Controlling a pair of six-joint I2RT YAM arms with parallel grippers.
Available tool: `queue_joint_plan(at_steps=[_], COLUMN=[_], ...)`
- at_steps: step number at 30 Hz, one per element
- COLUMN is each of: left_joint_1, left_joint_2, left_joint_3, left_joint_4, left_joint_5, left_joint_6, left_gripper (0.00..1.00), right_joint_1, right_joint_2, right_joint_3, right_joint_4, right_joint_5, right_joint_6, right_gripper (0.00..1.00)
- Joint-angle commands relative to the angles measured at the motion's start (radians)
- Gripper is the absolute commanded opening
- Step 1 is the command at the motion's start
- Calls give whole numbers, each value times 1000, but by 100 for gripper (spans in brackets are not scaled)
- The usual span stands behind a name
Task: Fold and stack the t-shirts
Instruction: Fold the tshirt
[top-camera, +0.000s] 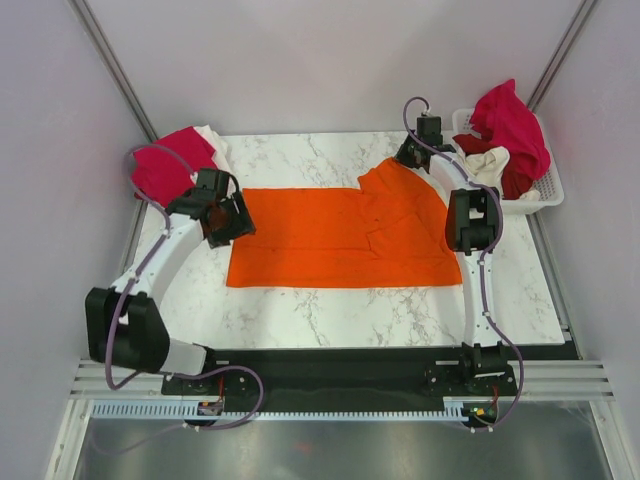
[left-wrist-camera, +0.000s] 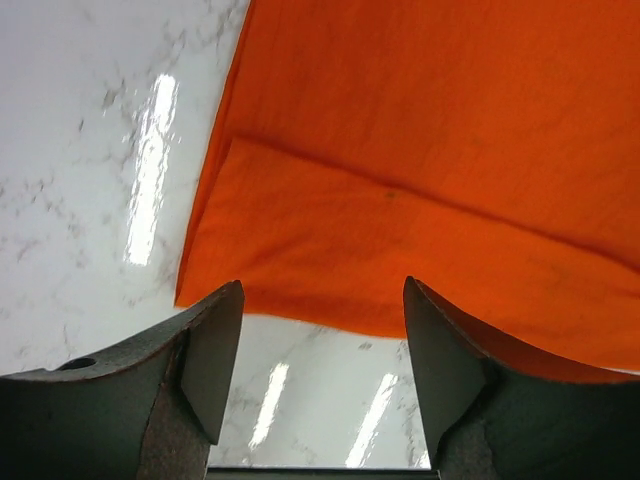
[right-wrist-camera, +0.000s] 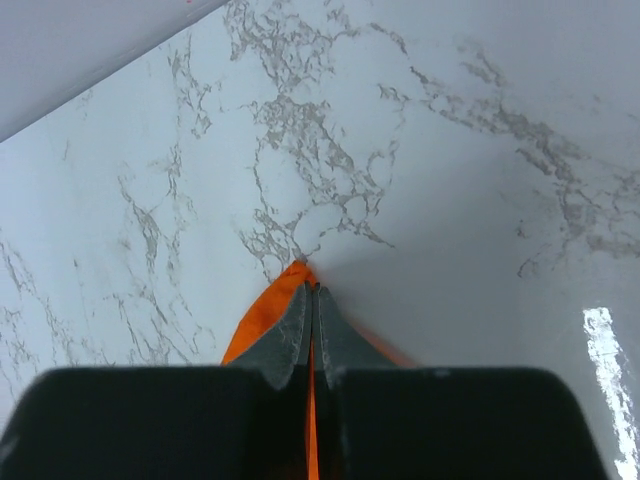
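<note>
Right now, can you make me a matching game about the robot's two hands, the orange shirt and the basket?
Things:
1. left hand
2. right hand
3. orange t-shirt
4. basket

Descriptions:
A. shut, pinching a corner of cloth
B. spread out in the middle
C. open, holding nothing
D. white plastic, in the far right corner

Pairs: 1-C, 2-A, 3-B, 4-D

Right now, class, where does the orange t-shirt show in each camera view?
Top external: the orange t-shirt lies spread mid-picture.
Left wrist: the shirt fills the upper right.
Right wrist: a sliver shows, pinched in the shut jaws.
Shared landmark: the marble table.
</note>
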Motion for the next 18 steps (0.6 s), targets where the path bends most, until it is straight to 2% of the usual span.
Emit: queue_joint_plan(at_steps=[1,5,9,11,18], left_joint_1=[3,9,20,31,52], left_joint_2=[119,344,522,599,768], left_joint_3=[148,320,523,570,748], left_joint_4=[135,157,158,158,158], left_joint_5=[-45,-5,-57,-90,-153], left_joint_6=[-64,-79,-20,2,69], left_gripper=[73,69,67,66,63], right_joint_1=[8,6,5,3,-4], right_joint_2=[4,-48,-102,-105,-114], right_joint_3=[-26,-113,-172,-180,-221], right_joint_4=[19,67,104,111,145], right_joint_5=[-57,-54,-41,-54,-89], right_joint_6=[0,-8,-16,-11,9], right_gripper=[0,0,0,0,0])
